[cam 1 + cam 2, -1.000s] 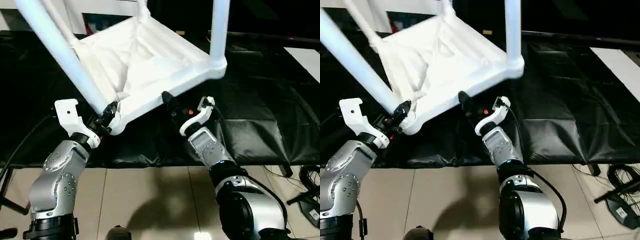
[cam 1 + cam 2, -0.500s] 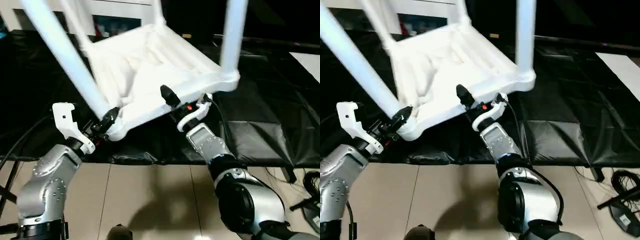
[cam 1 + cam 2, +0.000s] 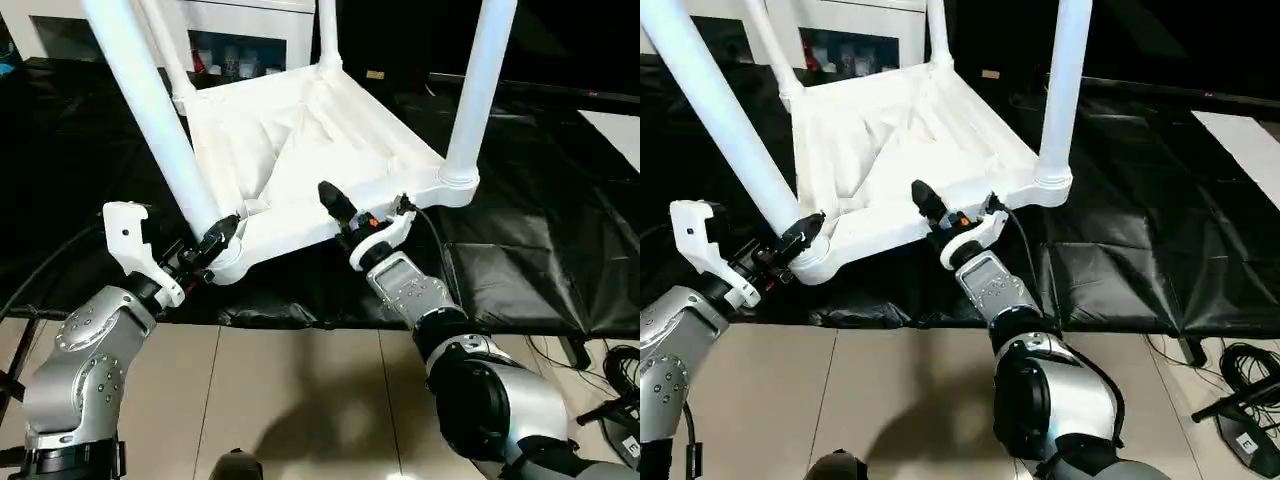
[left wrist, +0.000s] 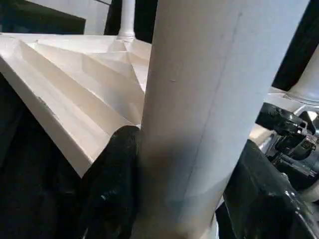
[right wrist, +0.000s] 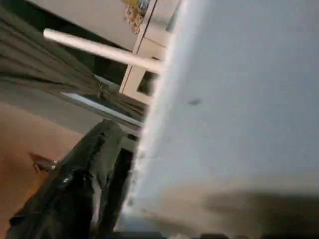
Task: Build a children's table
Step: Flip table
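Note:
The children's table [image 3: 300, 140] is held upside down a little above the black sheet, its white legs pointing up. My left gripper [image 3: 215, 238] is shut on the near-left leg [image 3: 150, 110] just above its corner socket. In the left wrist view a black finger [image 4: 112, 184] presses each side of that leg [image 4: 209, 99]. My right gripper [image 3: 345, 215] straddles the tabletop's front rim, and one finger [image 3: 335, 198] reaches over it onto the ribbed underside. In the right wrist view a finger [image 5: 75, 184] stands a little off the white rim [image 5: 239, 99], so the jaws are open.
The black-sheeted work table [image 3: 520, 230] runs far to the right, with its front edge just under my forearms. A white glass-door cabinet [image 3: 240, 50] stands behind it. Below is tiled floor [image 3: 300, 400], with cables [image 3: 615, 365] at the right.
The view has shifted. The table has gone from a tilt to being held flatter. My right gripper is still at the front rim and its jaws have narrowed. The left grip is unchanged.

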Controlling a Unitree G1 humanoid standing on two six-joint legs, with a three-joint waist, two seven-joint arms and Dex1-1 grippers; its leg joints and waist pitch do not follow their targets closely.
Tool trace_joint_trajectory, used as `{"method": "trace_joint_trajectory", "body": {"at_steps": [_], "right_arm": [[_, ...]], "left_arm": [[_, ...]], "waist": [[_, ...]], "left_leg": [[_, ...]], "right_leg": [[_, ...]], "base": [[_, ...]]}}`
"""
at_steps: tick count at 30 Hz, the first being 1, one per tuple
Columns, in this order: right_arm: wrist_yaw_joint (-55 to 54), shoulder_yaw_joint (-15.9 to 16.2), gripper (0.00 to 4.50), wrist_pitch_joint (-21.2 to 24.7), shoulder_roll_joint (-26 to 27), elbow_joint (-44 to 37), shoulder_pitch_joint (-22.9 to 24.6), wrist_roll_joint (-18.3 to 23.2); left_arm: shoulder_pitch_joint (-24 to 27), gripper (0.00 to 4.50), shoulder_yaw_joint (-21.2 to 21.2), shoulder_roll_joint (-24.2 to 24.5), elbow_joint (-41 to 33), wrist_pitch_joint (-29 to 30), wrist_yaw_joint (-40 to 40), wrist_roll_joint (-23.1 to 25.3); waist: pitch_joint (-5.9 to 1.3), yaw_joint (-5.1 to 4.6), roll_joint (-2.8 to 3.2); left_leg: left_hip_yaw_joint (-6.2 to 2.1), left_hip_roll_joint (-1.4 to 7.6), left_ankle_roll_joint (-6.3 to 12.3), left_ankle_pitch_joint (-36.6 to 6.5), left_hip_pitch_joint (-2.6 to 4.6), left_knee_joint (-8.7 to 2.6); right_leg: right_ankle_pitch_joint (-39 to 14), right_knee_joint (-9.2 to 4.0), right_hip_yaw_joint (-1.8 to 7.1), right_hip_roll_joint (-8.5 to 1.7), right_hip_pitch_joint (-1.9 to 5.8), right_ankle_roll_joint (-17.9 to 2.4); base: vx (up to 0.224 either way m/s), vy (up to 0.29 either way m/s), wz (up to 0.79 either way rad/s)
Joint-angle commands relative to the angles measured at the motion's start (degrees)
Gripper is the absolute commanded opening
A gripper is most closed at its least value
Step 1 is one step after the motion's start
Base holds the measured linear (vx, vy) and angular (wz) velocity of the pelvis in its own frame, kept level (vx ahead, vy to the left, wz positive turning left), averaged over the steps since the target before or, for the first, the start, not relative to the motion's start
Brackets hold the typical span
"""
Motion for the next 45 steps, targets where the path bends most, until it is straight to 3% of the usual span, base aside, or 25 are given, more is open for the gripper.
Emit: {"method": "trace_joint_trajectory", "body": {"at_steps": [1,9,11,13,15,16,17,19,23,25,29,34,39,44,45], "right_arm": [[-0.8,-1.7,3.19,-0.4,-0.1,-0.2,-1.8,1.6],[-0.8,-3.2,2.57,-1.0,-0.8,0.0,-2.0,1.9],[-1.1,-3.5,2.39,-1.4,-1.1,-0.1,-1.9,1.6],[-1.4,-3.7,2.23,-1.7,-1.2,-0.3,-1.9,1.5],[-2.6,-3.5,2.18,-4.0,-1.4,-0.8,-2.0,0.8],[-2.8,-3.7,2.08,-4.3,-1.5,-0.9,-2.2,0.8],[-3.0,-3.9,2.06,-4.5,-1.6,-1.0,-2.3,0.9],[-4.5,-4.5,2.04,-6.6,-2.3,-1.2,-2.9,0.9],[-7.0,-6.2,2.02,-10.3,-4.4,-1.8,-4.1,1.2],[-8.8,-6.9,2.02,-13.0,-6.6,-2.6,-4.9,0.9],[-9.5,-5.3,2.02,-15.4,-9.3,-4.6,-4.8,-2.0],[-10.8,-1.0,2.02,-16.6,-11.7,-6.7,-3.4,-7.8],[-13.5,3.2,2.02,-17.6,-13.7,-9.5,-1.6,-13.1],[-16.5,4.5,2.0,-18.6,-14.6,-10.2,-1.3,-15.7],[-18.7,6.2,2.0,-19.2,-15.1,-11.8,-1.0,-18.4]], "left_arm": [[-1.1,2.12,-1.1,-1.1,1.1,0.6,-2.2,-2.9],[-1.6,2.12,-2.4,-0.6,3.0,-1.2,-3.0,-0.8],[-1.7,2.12,-3.4,0.0,4.0,-2.9,-2.8,1.2],[-1.9,2.68,-3.6,0.4,4.7,-2.6,-3.3,1.1],[-1.4,2.82,-4.7,2.1,4.6,-2.7,-4.2,2.7],[-1.0,2.89,-4.8,2.4,4.3,-2.4,-4.4,2.6],[-0.7,3.03,-4.7,2.6,4.0,-2.1,-4.7,2.3],[0.7,3.26,-4.9,3.6,3.2,-1.9,-4.7,3.2],[3.6,3.55,-5.4,5.0,1.5,-1.6,-5.6,3.9],[6.2,3.67,-6.6,5.4,0.0,-1.8,-5.9,4.4],[8.1,3.75,-10.3,6.2,-2.4,-3.8,-7.0,6.3],[6.7,3.75,-12.3,6.6,-4.5,-7.8,-8.3,8.4],[1.7,3.75,-13.3,7.7,-8.2,-12.2,-9.2,10.5],[-2.4,3.75,-13.6,8.4,-10.7,-12.3,-9.7,9.9],[-5.6,3.75,-14.0,8.9,-12.5,-12.3,-10.8,9.2]], "waist": [[-4.57,-0.2,0.8],[-4.59,-0.2,1.47],[-4.63,-0.14,1.24],[-4.78,-0.11,1.24],[-5.06,-0.05,1.22],[-5.11,-0.02,1.52],[-5.05,-0.09,1.3],[-5.06,-0.17,1.42],[-4.87,-0.21,1.46],[-4.75,-0.03,1.81],[-4.68,0.85,1.73],[-4.79,0.45,1.42],[-4.87,-0.46,1.3],[-4.85,-1.04,1.22],[-4.85,-0.99,1.27]], "left_leg": [[0.15,1.27,-0.85,-5.6,1.75,-3.78],[0.17,1.34,-2.05,-8.2,1.77,-4.01],[0.21,1.35,-2.13,-8.1,1.81,-3.98],[0.19,1.34,-2.13,-7.0,1.75,-3.86],[0.26,1.14,-1.59,-4.7,1.56,-3.54],[0.24,1.1,-1.51,-4.3,1.55,-3.47],[0.31,1.11,-1.26,-4.1,1.46,-3.44],[0.3,1.06,-1.02,-4.2,1.42,-3.4],[0.44,1.25,-0.93,-6.2,1.67,-3.51],[0.42,1.42,-1.56,-7.7,1.72,-3.61],[0.63,1.5,-1.9,-9.1,1.98,-3.54],[0.42,1.11,-1.97,-6.5,1.24,-3.41],[0.5,0.96,-1.28,-5.1,1.14,-3.15],[0.57,0.83,-0.59,-4.5,1.09,-3.01],[0.6,0.87,-0.75,-4.6,1.26,-2.95]], "right_leg": [[7.0,-3.31,2.22,-3.75,1.89,-10.7],[5.6,-3.44,2.12,-3.88,1.78,-10.5],[5.6,-3.5,2.15,-3.9,1.79,-10.3],[6.9,-3.28,2.08,-3.89,1.83,-10.4],[10.2,-2.87,1.95,-3.64,1.72,-10.5],[10.9,-2.76,1.91,-3.61,1.65,-10.7],[11.8,-2.75,1.9,-3.52,1.66,-10.9],[12.3,-2.7,1.89,-3.48,1.69,-11.0],[9.7,-3.0,1.92,-3.58,1.49,-11.3],[8.0,-3.08,1.97,-3.65,1.34,-11.0],[6.2,-3.31,2.12,-3.59,1.01,-10.0],[8.6,-3.05,1.91,-3.41,1.64,-9.7],[9.6,-2.9,1.95,-3.33,1.8,-10.2],[9.9,-2.78,1.98,-3.23,1.8,-10.8],[9.4,-2.79,1.99,-3.2,1.66,-11.0]], "base": [[0.0,0.0,0.0],[0.0,0.0,0.0],[0.0,0.0,0.0],[0.0,0.0,0.0],[0.0,0.0,0.0],[0.0,0.0,0.0],[0.0,0.0,0.0],[0.0,0.0,0.0],[0.0,0.0,0.0],[0.0,0.0,0.0],[0.0,0.0,0.0],[0.0,0.0,0.0],[0.0,0.0,0.0],[0.0,0.0,0.0],[0.0,0.0,0.0]]}}
